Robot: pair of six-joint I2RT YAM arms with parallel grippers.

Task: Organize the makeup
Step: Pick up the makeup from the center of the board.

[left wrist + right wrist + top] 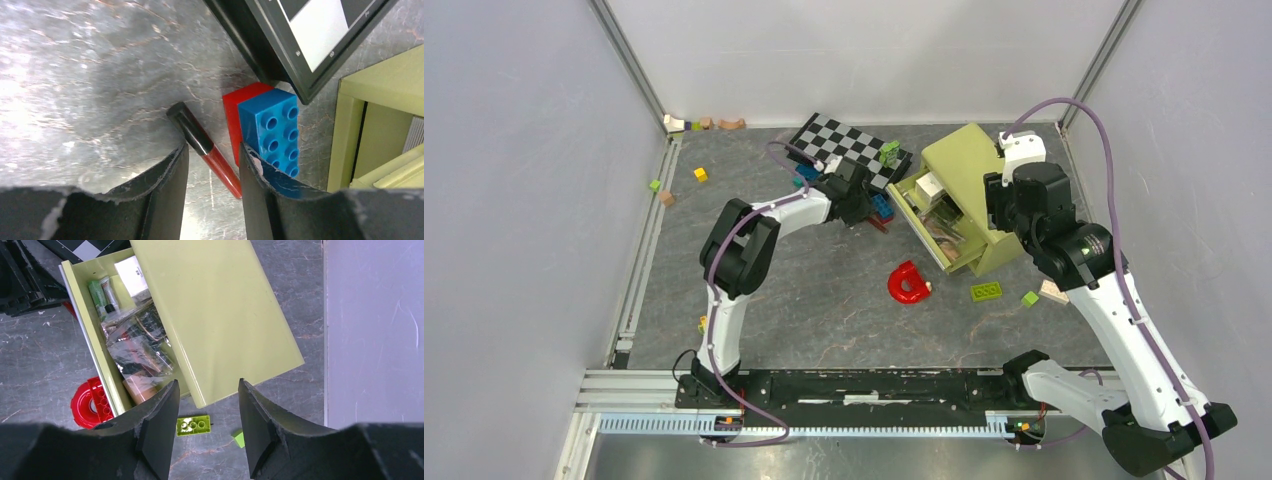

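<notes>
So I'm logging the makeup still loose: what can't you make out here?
- Top view: red black-capped pencil indistinguishable under left gripper.
- Right wrist view: drawer items in crinkled clear bags, unidentifiable; near end behind jaws.
- Left wrist view: blue brick partly behind jaws.

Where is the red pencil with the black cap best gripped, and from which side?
Grip the red pencil at its middle, from straight above, fingers across its thin shaft. It lies flat on the table, and the red brick lies close beside it.
</notes>
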